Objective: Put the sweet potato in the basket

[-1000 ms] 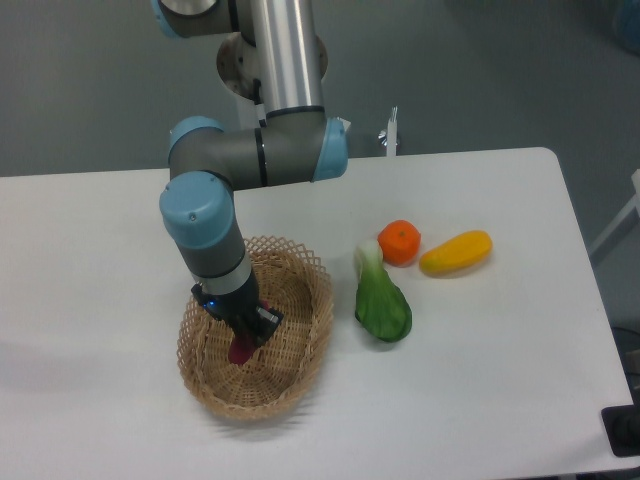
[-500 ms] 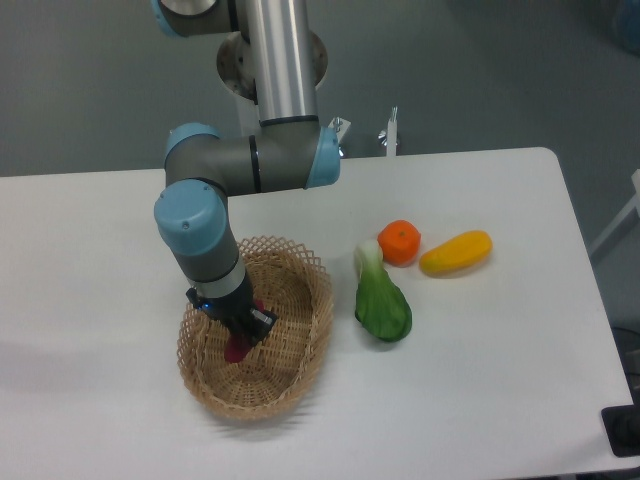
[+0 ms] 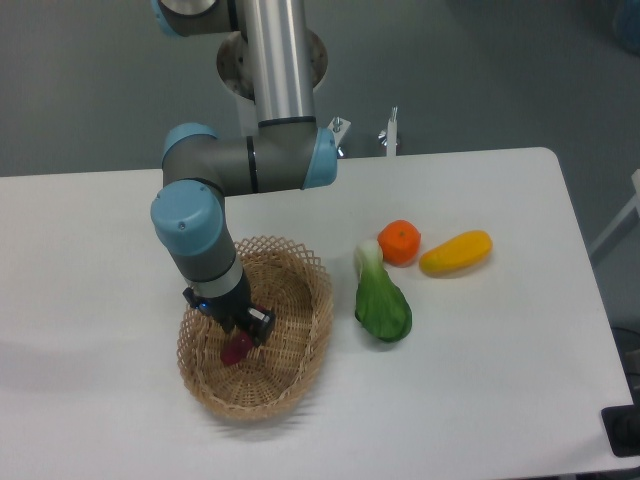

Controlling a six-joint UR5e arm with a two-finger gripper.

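The sweet potato (image 3: 236,349), small and magenta-red, lies on the floor of the tan wicker basket (image 3: 300,268) at the table's front left. My gripper (image 3: 243,330) reaches down into the basket and sits just above the sweet potato's upper end. Its dark fingers look slightly parted and lifted off the tuber. The gripper body hides part of the sweet potato.
A green bok choy (image 3: 382,301) lies just right of the basket. A round orange fruit (image 3: 399,241) and a yellow-orange squash (image 3: 456,252) lie further right. The arm's column (image 3: 280,60) stands behind the basket.
The arm and gripper have shifted a little left and up inside the basket. The sweet potato has stayed almost in place on the basket floor and shows more.
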